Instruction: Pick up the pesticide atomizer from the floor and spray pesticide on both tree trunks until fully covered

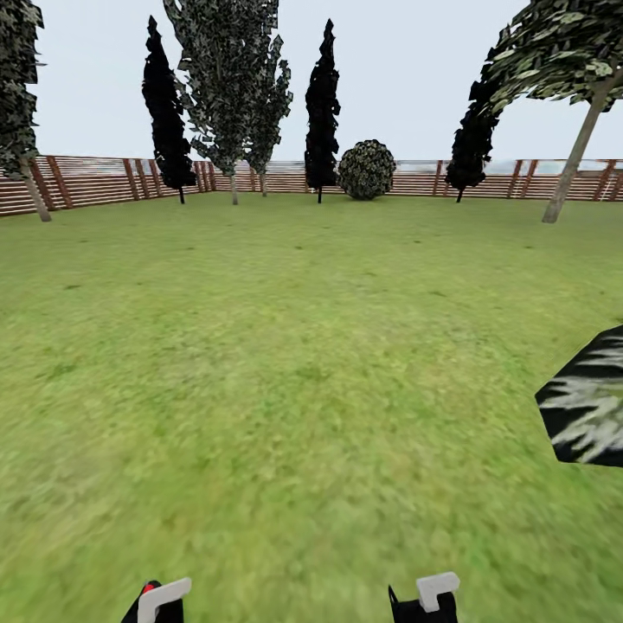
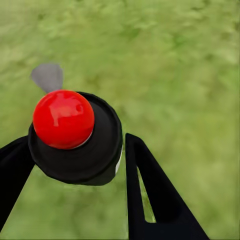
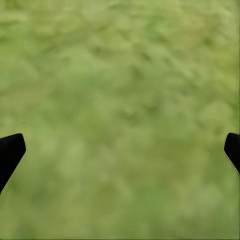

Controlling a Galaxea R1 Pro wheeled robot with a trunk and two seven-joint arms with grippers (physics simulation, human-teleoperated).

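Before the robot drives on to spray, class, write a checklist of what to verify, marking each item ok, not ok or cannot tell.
1. Black atomizer with round red cap sits between the left hand fingers: ok.
2. Right hand open, nothing in it: ok.
3. Leaning pale grey-brown trunk in sight, far right by the brown slatted fence: ok.
4. Second such trunk located: cannot tell.
5. Close enough to spray: not ok.

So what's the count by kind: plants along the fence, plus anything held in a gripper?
Dark cone trees: 3
Leafy trees with pale trunks: 4
Round bush: 1
Atomizer, between the fingers of the left gripper: 1
Total: 9
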